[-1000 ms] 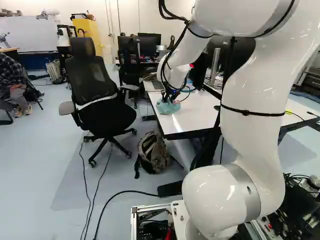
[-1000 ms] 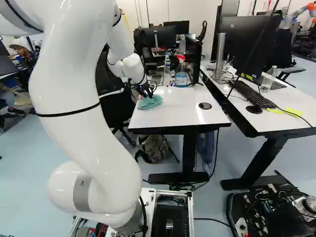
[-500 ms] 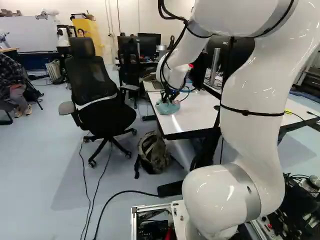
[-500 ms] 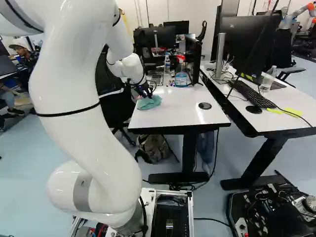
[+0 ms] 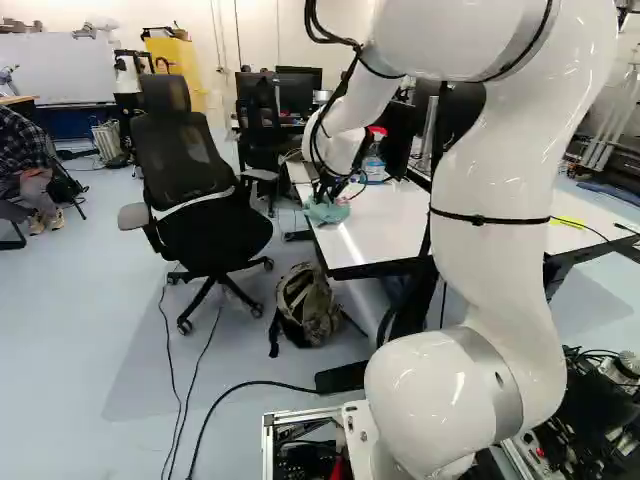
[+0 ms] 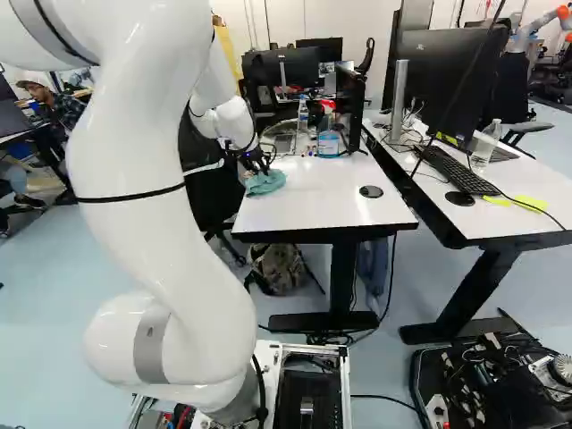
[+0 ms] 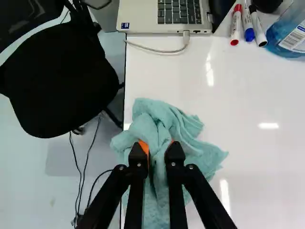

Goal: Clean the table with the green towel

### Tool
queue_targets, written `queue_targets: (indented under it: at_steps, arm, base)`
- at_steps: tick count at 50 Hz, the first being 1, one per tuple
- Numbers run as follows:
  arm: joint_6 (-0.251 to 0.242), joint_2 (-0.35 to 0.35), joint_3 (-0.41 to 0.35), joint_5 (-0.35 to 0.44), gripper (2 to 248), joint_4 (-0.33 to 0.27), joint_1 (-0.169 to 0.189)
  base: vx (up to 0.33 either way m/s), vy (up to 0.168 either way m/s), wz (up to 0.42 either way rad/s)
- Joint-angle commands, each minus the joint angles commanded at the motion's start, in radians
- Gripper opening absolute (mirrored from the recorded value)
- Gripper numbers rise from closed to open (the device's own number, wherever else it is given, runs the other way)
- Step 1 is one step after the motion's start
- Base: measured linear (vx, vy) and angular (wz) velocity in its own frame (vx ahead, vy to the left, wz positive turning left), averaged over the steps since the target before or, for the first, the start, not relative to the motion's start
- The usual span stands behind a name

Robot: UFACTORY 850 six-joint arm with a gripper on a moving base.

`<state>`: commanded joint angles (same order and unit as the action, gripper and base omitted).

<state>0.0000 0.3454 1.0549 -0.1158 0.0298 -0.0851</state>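
My gripper reaches down over the left edge of the white table in the right base view. Below it the green towel lies bunched on the tabletop. In the wrist view the gripper is shut on a raised fold of the towel, its orange pads pinching the cloth from two sides. The towel spreads out ahead of and beside the fingers and hangs partly over the table's edge.
Ahead of the towel lie a laptop, markers and a blue bottle. A black chair stands beside the table; a backpack sits on the floor. Another robot stands far back.
The arm has shifted a little to the left in the left base view and slightly away, carrying the towel along over the tabletop. The base has stayed put.
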Motion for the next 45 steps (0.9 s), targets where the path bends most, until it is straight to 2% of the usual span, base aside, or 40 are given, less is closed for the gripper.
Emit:
queue_targets:
  at_steps: [18, 45]
  arm:
    - [0.000, 0.055, 0.069, 0.000, 51, 0.000, 0.030]
    - [0.000, 0.036, 0.045, 0.000, 51, 0.000, 0.106]
  base:
    - [0.000, 0.000, 0.000]
    - [0.000, 0.000, 0.000]
